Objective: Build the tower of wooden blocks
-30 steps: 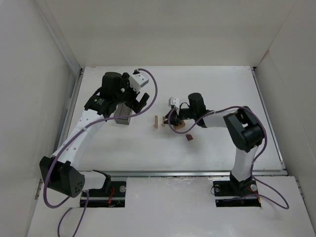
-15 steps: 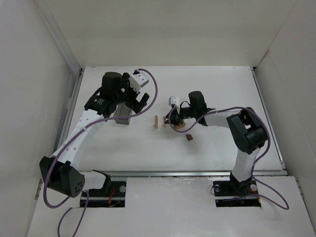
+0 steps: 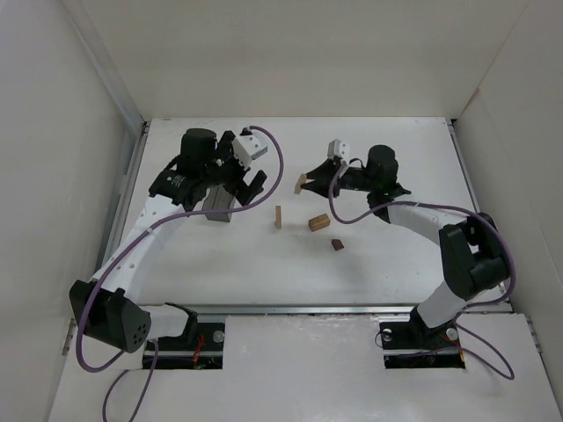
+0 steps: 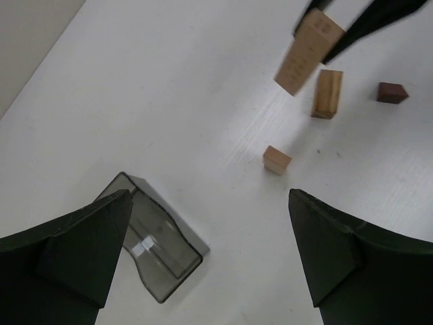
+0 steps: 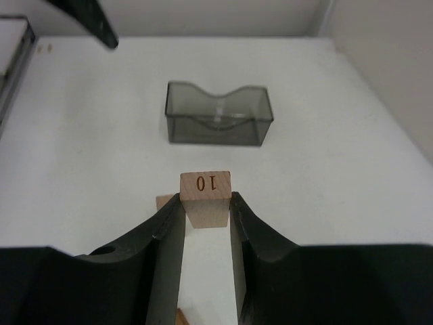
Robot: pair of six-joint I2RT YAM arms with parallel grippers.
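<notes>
I'm watching right gripper pinching light wooden block stamped "10", jaws narrowed onto its sides, block raised off table, upper centre of overhead frame. Below it, sitting apart: upright tan block, lying tan block, dark reddish-brown block. Further left, left gripper hanging spread wide, gripping nothing, over translucent grey box.

Tan blk aloft; upright blk, flat blk, dark blk apart.
</notes>
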